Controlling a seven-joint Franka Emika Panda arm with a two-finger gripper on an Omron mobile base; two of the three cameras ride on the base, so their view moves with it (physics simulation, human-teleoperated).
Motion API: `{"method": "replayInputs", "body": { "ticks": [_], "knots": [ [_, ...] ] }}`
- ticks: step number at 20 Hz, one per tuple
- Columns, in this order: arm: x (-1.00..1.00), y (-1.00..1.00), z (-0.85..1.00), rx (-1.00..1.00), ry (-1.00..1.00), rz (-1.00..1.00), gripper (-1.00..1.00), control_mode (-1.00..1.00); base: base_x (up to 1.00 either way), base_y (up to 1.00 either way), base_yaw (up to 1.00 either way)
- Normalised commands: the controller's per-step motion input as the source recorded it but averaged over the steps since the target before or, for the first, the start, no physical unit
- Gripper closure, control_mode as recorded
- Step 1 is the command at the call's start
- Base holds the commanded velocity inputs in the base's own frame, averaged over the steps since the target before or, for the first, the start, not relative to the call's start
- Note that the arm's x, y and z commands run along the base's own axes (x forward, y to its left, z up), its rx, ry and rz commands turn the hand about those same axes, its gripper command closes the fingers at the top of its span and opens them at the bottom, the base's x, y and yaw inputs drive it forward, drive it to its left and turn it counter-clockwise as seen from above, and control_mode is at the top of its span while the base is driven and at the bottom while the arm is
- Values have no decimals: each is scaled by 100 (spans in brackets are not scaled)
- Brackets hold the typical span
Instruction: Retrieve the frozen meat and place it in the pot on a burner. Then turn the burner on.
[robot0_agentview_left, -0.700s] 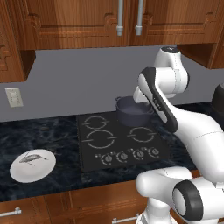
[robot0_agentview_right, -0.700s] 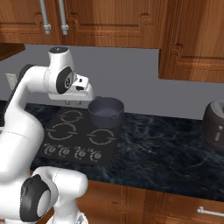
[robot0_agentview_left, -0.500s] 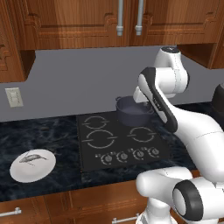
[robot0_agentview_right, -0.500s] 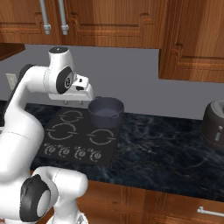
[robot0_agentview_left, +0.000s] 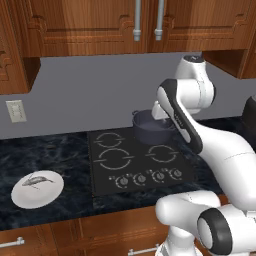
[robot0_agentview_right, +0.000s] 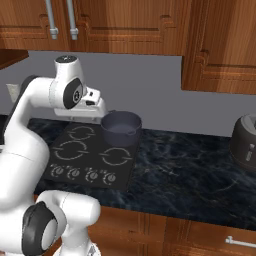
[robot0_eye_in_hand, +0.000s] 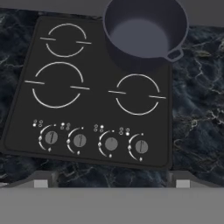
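Hand view looks down on the black cooktop (robot0_eye_in_hand: 94, 94) with my gripper (robot0_eye_in_hand: 111, 181) spread wide and empty, its two tips rising at the bottom of the picture above the counter's front edge. The pot (robot0_eye_in_hand: 144, 33) sits on the cooktop's back right burner, empty inside, one small side handle facing the right edge. Four knobs (robot0_eye_in_hand: 95, 142) run along the cooktop's front edge.

From the left base view, the frozen meat (robot0_agentview_left: 40, 179) lies on a white oval plate (robot0_agentview_left: 38, 190) at the front left of the dark marble counter (robot0_agentview_left: 50, 150), well apart from the cooktop and from my arm.

I judge the fish to be light and rigid, being frozen, and probably slick. Its fins look thin and likely to snap, so I would close across the middle of the body, the thickest part, with my fingers straddling its narrow width. It lies flat on the plate, so my tips must come very low beside it without pushing the plate.
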Motion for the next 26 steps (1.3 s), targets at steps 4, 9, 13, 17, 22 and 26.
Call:
{"method": "replayInputs", "body": {
  "ticks": [4,9,13,17,22,26],
  "knots": [
    [-46,36,-9,0,-8,0,-100,-100,0,0,0],
    [-49,54,-16,0,-5,0,-100,-100,0,0,0],
    [-13,50,-28,0,0,1,-100,-100,0,0,0],
    [0,51,-12,0,0,7,-100,-100,0,0,0],
    [0,60,-10,0,0,13,-100,-100,0,0,0],
    [0,66,-4,0,0,16,-100,-100,0,0,0]
  ]
}}
